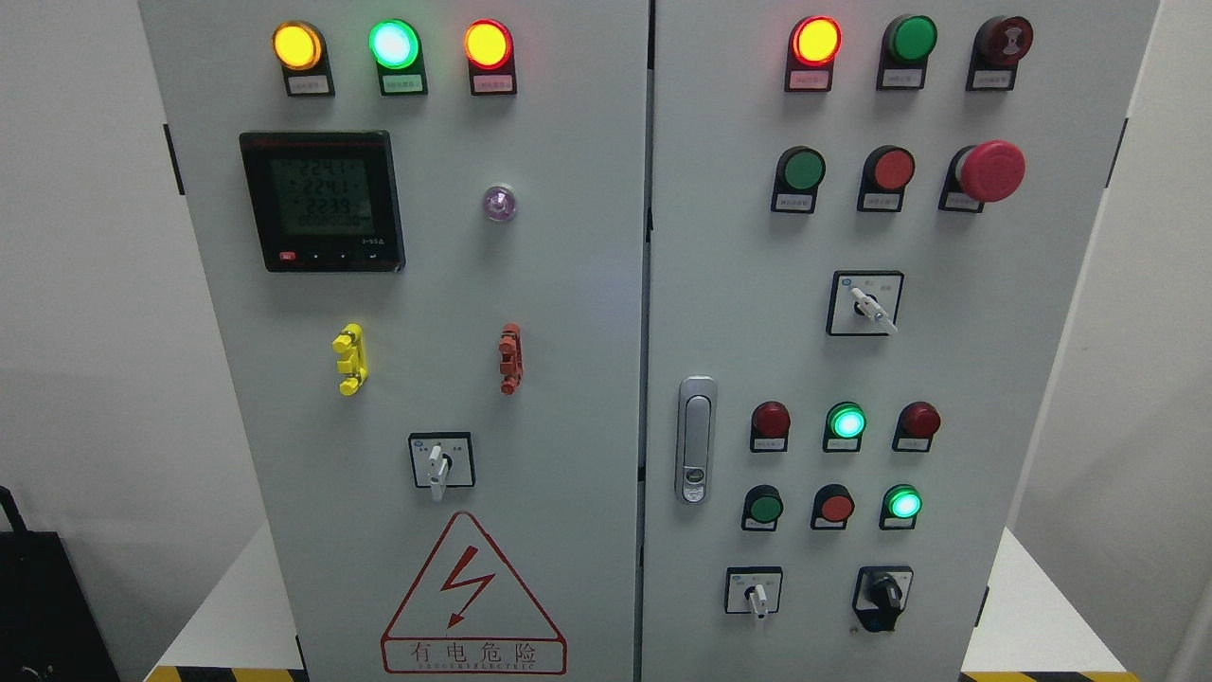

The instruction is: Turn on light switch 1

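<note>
A grey electrical cabinet (568,284) with two doors fills the head view. The left door carries yellow (296,45), green (394,44) and orange-red (488,44) lamps, all lit, plus a digital meter (322,201) and a white-handled rotary switch (440,461). The right door has a lit red lamp (815,41), unlit green (801,170) and red (891,170) push buttons, a red mushroom stop button (989,171), and rotary switches (864,304), (754,591), (882,592). Two small green lamps (846,421), (903,502) glow. I cannot tell which control is light switch 1. Neither hand is visible.
A metal door latch (696,439) sits at the right door's left edge. A red warning triangle (472,597) marks the lower left door. Yellow (349,359) and red (509,358) clips stick out mid-door. A black object (43,606) stands at lower left. White base (1032,616) flanks the cabinet.
</note>
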You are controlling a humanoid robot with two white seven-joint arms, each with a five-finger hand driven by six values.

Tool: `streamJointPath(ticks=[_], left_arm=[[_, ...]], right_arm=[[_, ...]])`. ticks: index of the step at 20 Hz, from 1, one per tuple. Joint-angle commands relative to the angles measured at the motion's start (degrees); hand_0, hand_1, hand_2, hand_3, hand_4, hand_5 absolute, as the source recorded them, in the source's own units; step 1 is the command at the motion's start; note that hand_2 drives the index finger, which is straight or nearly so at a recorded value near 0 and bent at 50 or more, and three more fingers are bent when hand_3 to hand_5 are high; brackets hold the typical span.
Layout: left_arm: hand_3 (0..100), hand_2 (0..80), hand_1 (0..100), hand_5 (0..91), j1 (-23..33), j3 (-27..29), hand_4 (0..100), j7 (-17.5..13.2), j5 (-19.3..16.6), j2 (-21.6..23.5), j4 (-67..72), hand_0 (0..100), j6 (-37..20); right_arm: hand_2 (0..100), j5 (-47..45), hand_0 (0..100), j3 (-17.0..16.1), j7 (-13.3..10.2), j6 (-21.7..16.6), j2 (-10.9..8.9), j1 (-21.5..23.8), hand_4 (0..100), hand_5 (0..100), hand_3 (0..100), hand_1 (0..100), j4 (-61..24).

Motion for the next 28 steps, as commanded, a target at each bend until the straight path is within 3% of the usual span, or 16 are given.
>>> streamJointPath(ticks=[1, 4, 18, 20, 28], left_arm=[[82, 47.3, 46, 78.7, 0.64, -6.20, 93, 6.38, -0.85, 1.29, -19.07, 0, 7.71], [82, 47.7, 46, 82.9, 0.64, -7.79, 94, 8.85, -0.85, 1.20, -22.15, 0, 10.97], [89, 51.8, 46, 83.9, -10.70, -8.76, 98, 8.42, -2.08, -4.25, -25.15, 0, 20.38], [93, 53.1, 48, 84.1, -10.97, -8.76, 99, 8.59, -3.66, -4.43, -25.15, 0, 21.61], [98, 55.1, 67, 86.1, -12.72, -8.84, 100, 9.38, -3.84, -5.04, -24.80, 0, 21.35]], right_arm=[[0, 0.00, 0, 0.01, 0.02, 0.02, 0.00, 0.00, 0, 0, 0, 0, -0.01], [0, 0.00, 0, -0.08, 0.02, 0.02, 0.00, 0.00, 0, 0, 0, 0, 0.08], [0, 0.00, 0, 0.01, 0.02, 0.02, 0.00, 0.00, 0, 0, 0, 0, -0.01], [0, 0.00, 0, 0.01, 0.02, 0.02, 0.00, 0.00, 0, 0, 0, 0, -0.01], [0, 0.00, 0, 0.01, 0.02, 0.02, 0.00, 0.00, 0, 0, 0, 0, -0.01]])
